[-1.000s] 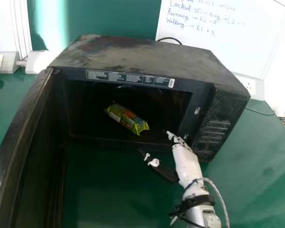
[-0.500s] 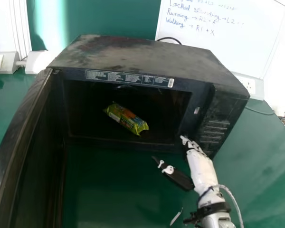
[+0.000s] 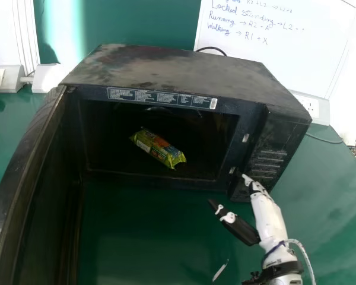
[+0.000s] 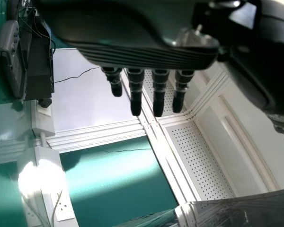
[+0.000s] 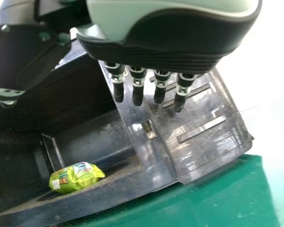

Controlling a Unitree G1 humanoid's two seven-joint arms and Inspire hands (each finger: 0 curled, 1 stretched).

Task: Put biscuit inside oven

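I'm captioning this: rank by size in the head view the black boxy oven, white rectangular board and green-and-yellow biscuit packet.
Black boxy oven, largest
White rectangular board, cut off at the edge
Green-and-yellow biscuit packet, smallest

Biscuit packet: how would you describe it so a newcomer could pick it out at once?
In the head view, find the big black oven on the green table, its door swung open. Inside the dark cavity, the biscuit packet lies at a slant. Its bright yellow-green wrapper with orange patches sets it apart from the white-and-black right hand outside.
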